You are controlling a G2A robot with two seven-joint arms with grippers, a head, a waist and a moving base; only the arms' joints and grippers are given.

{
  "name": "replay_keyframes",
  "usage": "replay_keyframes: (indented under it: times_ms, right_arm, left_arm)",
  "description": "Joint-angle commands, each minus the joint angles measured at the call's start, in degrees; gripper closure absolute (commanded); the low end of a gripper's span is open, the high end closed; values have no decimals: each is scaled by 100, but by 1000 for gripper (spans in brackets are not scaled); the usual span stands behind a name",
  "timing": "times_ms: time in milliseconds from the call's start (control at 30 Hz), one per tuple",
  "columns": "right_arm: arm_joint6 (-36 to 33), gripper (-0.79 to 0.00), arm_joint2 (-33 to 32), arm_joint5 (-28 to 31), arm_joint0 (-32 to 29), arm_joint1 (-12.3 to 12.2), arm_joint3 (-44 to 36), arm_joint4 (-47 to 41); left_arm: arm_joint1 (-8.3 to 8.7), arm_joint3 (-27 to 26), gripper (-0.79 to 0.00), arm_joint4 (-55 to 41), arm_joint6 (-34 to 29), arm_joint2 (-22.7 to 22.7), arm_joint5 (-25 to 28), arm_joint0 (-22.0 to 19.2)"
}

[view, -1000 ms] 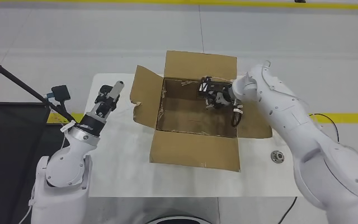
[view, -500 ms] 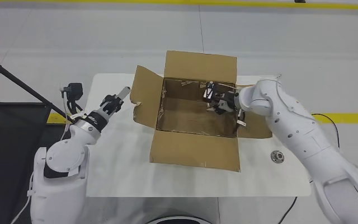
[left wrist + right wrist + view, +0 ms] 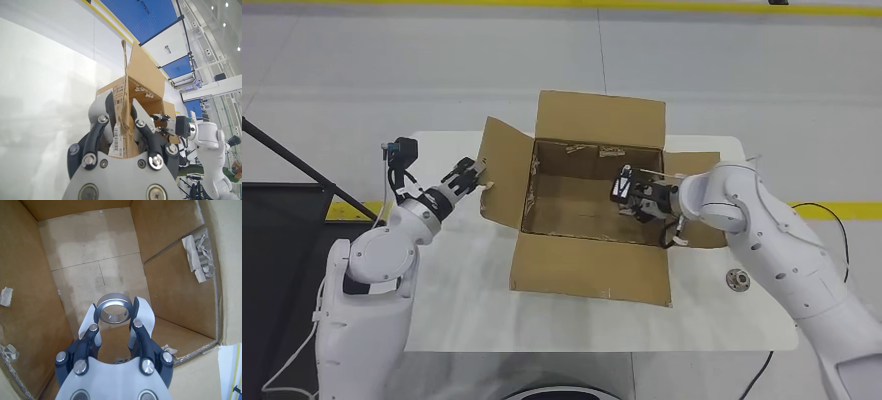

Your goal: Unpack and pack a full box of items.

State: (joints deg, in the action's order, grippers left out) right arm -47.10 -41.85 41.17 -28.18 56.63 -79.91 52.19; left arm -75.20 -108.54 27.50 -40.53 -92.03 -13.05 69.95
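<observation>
Cardboard box (image 3: pixel 587 265) is standing open on the white table (image 3: pixel 462 300). Inside it, the right wrist view is showing the right gripper (image 3: pixel 115 306) clamping a metal ring (image 3: pixel 113 296). The left gripper (image 3: pixel 122 108), fingers spread, is straddling the side flap (image 3: pixel 143 72) of the box, whose side wall is bearing a barcode label (image 3: pixel 118 138).

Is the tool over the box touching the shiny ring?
Touching. The right wrist view shows the right tool's fingers pressed against both sides of the ring, holding it above the box floor.

We hold our left gripper (image 3: pixel 122 103) out toward the far right, fingers parted; our right gripper (image 3: pixel 115 309) points left, clamping a ring (image 3: pixel 111 297).
</observation>
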Motion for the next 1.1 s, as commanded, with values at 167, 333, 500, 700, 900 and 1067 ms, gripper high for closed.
replay_keyframes:
  times_ms: [167, 333, 500, 700, 900, 1067]
  right_arm:
    - [-9, 0, -163, 24, -185, -69, -263, 122]
    - [177, 0, -428, -21, -334, -140, -434, 104]
    - [309, 0, -829, -171, -624, -263, -745, 124]
    - [457, 0, -1526, -94, -1139, -482, -1256, 161]
    - [794, 0, -2572, -181, -2047, -745, -1863, 161]
    - [1038, 0, -3549, -307, -2921, -926, -2252, 100]
  left_arm:
    - [33, 38, 0, -29, 29, 54, -65, -52]
    - [63, -9, 0, -70, 51, 3, -66, -49]
    - [103, -58, 0, -127, 23, -113, -26, 12]
    - [145, -110, 0, -244, 56, -279, 18, 126]
    - [182, -85, 0, -365, 139, -408, 58, 167]
    - [211, -75, 0, -406, 215, -455, 72, 130]
